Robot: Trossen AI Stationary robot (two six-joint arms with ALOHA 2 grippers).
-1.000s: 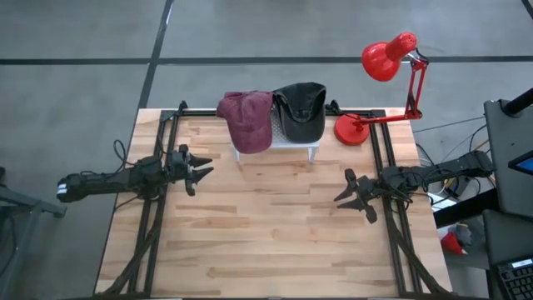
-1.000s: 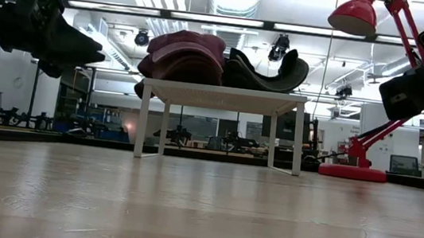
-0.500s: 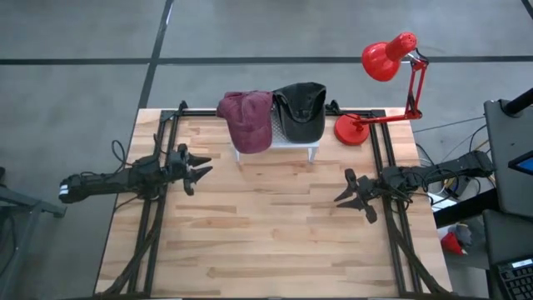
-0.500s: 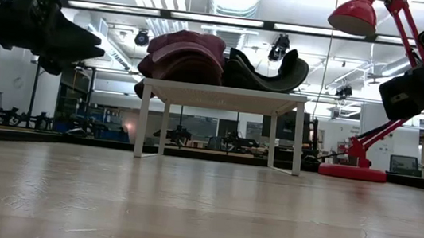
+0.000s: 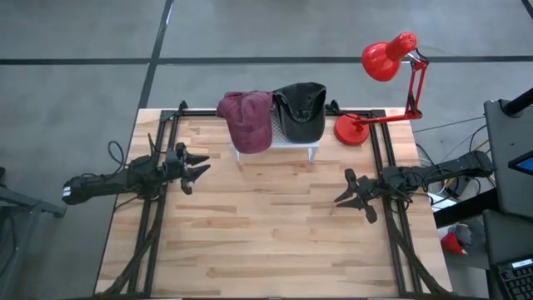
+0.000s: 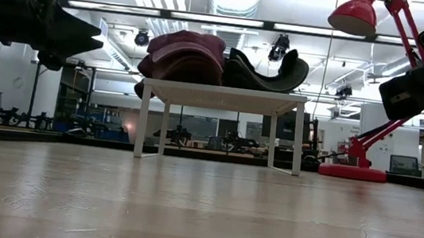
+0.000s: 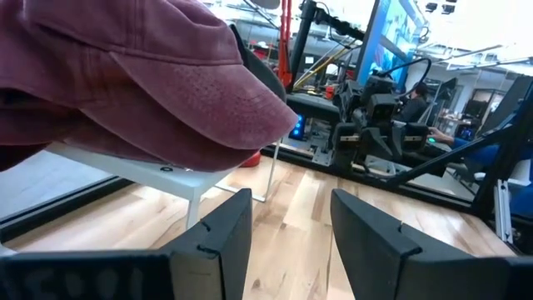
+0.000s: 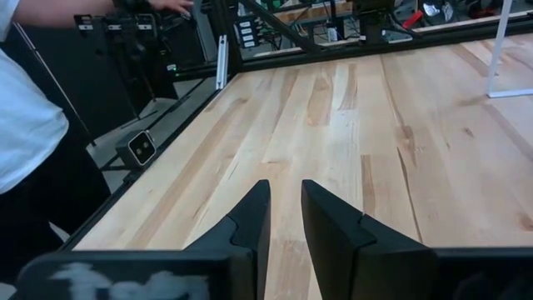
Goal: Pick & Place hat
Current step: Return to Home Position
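- A wooden table (image 5: 275, 242) of pale planks stands on a grey floor (image 5: 83, 50) crossed by dark seams.
- A red desk lamp (image 5: 385, 58) has its round base (image 5: 351, 130) on the table's far right corner, and its head reaches out past the table's far edge.
- Black rails (image 5: 149, 221) run along the table's left and right sides.
- Dark equipment (image 5: 508, 167) stands off the table's right side.
- A person in a white sleeve (image 8: 25, 117) stands just beside one table edge.
- Another person (image 7: 414, 92) sits beyond the table, near a blue screen (image 7: 391, 37).
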